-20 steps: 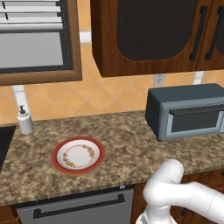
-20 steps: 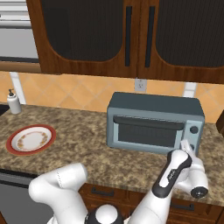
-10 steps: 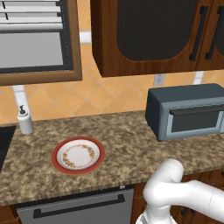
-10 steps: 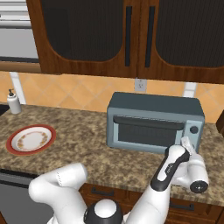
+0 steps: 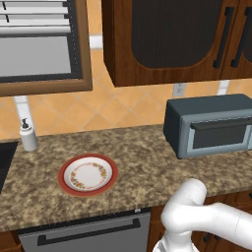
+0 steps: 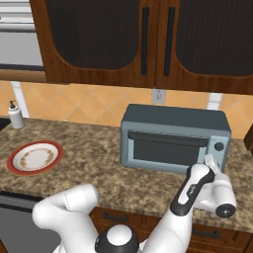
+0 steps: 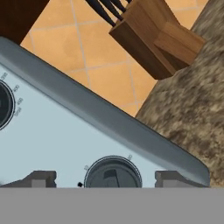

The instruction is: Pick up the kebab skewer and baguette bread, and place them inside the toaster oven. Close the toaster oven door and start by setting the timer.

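Note:
The toaster oven (image 6: 175, 138) stands on the granite counter, and its door (image 6: 167, 147) is up and shut; the oven (image 5: 211, 123) also appears at the right of the left base view. The kebab skewer and the baguette bread are out of view. My gripper (image 6: 210, 161) is at the lower right corner of the oven's control panel. In the hand view my gripper (image 7: 107, 180) is open, with a dark round knob (image 7: 113, 173) between its two fingertips (image 7: 40, 178) and a small gap on each side.
An empty red-rimmed plate (image 5: 88, 174) lies on the counter to the left, with a soap bottle (image 5: 28, 135) behind it. A wooden knife block (image 7: 153, 39) stands right of the oven. A second knob (image 7: 4, 105) sits higher on the panel. Dark wall cabinets (image 6: 148, 39) hang overhead.
My hand has risen and moved in toward the lower right of the oven's control panel. The oven, the plate and the bottle are where they were.

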{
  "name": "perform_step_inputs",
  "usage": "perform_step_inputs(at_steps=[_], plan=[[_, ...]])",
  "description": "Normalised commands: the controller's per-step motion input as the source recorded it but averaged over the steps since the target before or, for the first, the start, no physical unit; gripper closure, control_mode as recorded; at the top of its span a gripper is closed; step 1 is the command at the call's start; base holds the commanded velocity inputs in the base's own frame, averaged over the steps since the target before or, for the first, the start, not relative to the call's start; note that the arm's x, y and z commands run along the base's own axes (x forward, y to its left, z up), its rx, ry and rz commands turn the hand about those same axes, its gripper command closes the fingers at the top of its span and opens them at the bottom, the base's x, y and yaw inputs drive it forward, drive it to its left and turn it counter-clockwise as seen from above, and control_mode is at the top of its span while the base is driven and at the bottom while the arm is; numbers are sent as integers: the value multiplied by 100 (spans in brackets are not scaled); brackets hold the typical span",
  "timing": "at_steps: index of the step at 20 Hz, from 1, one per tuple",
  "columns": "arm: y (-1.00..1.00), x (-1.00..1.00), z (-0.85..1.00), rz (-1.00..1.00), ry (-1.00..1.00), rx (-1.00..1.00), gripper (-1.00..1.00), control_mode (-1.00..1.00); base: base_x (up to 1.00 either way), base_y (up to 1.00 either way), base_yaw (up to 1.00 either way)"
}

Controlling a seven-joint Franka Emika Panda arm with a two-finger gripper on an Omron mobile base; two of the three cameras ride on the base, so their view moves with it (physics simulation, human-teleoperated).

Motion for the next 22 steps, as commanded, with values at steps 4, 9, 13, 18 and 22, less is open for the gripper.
perform_step_inputs(at_steps=[4, 9, 13, 18, 22], plan=[[6, 36, 0, 0, 3, 0, 100, -100, 0, 0, 0], [17, 15, 9, 0, 10, 0, 100, -100, 0, 0, 0], [39, 20, 10, -4, 14, 0, 100, -100, 0, 0, 0], [36, 14, 12, -7, 13, 0, 100, -100, 0, 0, 0], [27, 13, 0, -7, 3, 0, 100, -100, 0, 0, 0]])
